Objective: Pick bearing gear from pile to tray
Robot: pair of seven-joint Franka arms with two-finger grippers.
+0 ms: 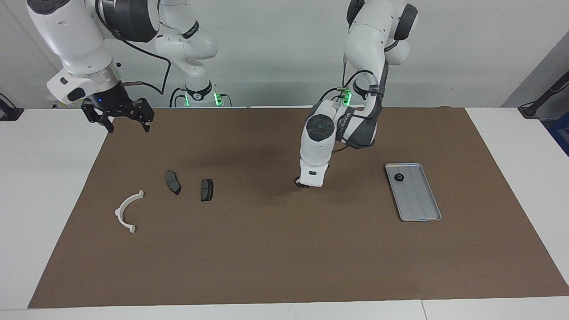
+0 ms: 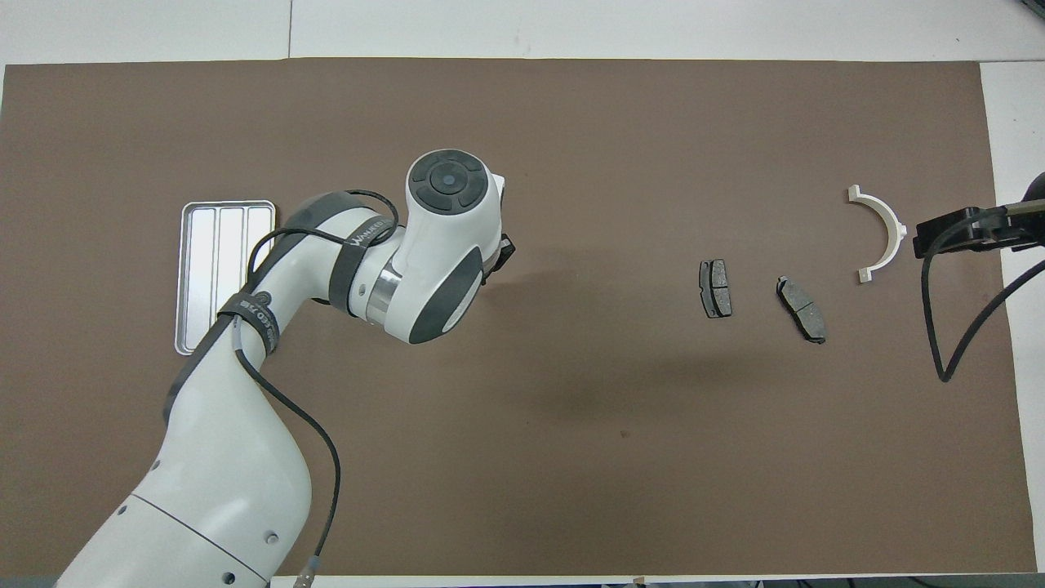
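Brown mat | left gripper [image 1: 301, 184] fingers closed, contents hidden | right gripper [image 1: 127, 121] fingers spread, empty

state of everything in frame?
left claw: shut, raised over the mat, contents hidden
right claw: open, empty, waiting up
tray: flat, one small black gear in it
two dark plates: flat, apart
white bracket: flat, untouched

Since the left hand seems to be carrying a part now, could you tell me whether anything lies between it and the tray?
Nothing visible does: only bare brown mat lies between the left hand and the tray, which already holds one small black gear.
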